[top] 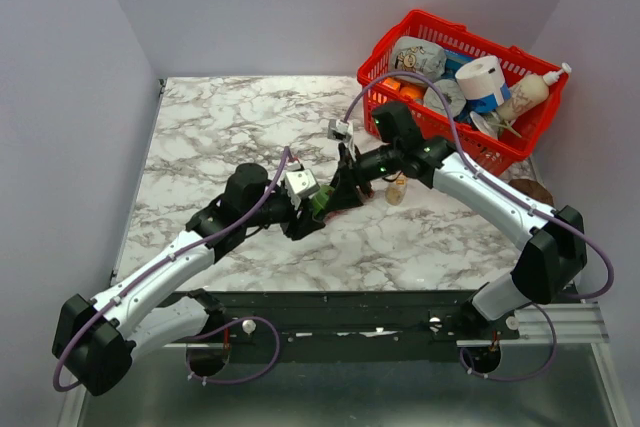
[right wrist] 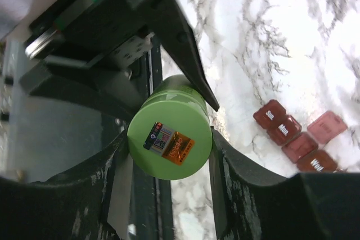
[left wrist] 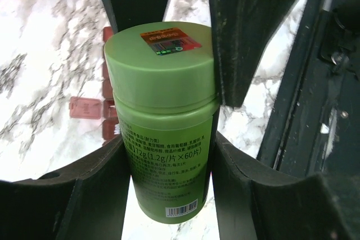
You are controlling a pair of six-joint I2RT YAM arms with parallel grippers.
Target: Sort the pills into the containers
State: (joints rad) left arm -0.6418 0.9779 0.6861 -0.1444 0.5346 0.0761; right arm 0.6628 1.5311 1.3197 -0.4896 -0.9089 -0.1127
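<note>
Left gripper [left wrist: 169, 141] is clamped on the body of the green cylindrical plastic pill bottle [left wrist: 163, 122]. Right gripper [right wrist: 169, 137] is closed around its green cap [right wrist: 163, 108]. The reddish-brown plastic pill-organiser strip [right wrist: 292, 136] lies on the white marble table [right wrist: 281, 26] just beside the bottle, with one lid open.

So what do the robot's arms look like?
Both arms are smooth white tubes with chunky black joints. The left arm and right arm each carry a looping purple cable. A tiny green light glows on the right one. The fingers are flat, dark, scuffed blades, and little white boxes sit by the wrists.
</note>
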